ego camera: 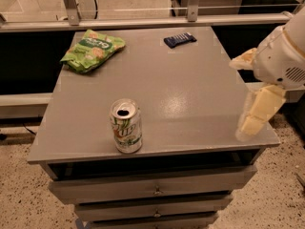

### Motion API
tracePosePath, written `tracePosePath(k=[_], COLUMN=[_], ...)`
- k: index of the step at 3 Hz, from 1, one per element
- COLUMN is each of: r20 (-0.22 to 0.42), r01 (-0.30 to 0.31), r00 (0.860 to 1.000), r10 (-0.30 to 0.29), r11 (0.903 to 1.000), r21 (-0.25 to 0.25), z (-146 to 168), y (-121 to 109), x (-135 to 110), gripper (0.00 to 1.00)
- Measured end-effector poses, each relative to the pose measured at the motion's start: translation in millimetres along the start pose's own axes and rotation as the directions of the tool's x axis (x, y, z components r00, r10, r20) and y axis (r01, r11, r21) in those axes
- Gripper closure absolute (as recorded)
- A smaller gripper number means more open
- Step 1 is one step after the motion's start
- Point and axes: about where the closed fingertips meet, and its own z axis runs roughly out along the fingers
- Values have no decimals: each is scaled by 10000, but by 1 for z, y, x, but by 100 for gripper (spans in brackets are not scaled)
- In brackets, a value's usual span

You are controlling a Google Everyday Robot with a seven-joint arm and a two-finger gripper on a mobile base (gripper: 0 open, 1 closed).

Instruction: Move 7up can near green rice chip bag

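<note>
Gripper (257, 111) hangs at the right edge of the counter (190, 94), over its front right corner, below the white arm (281, 56). It is wide open; it touches none of the things on the counter. The can (126, 126) stands upright near the front edge, left of the middle, its pull-tab top facing up, well apart from the gripper. The bag (92, 49) lies flat at the far left corner, well apart from the can. A dark blue packet (179, 39) lies near the far edge, right of the bag. Drawers (155, 190) sit beneath the counter.
</note>
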Motion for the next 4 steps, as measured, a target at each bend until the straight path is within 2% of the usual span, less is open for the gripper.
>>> tracePosePath(k=[1, 2, 3, 4], r20=[2027, 4142, 5756, 6818], r01=[600, 1362, 2011, 2341], r00=[9784, 9078, 8142, 7274], r10=[-413, -654, -760, -773], r11=[9944, 9802, 9669, 9620], r21=[-869, -1438, -1568, -1406], z=[42, 71, 89, 109], y=[15, 35, 53, 68], x=[-32, -78, -120, -150], gripper=[0, 0, 0, 0])
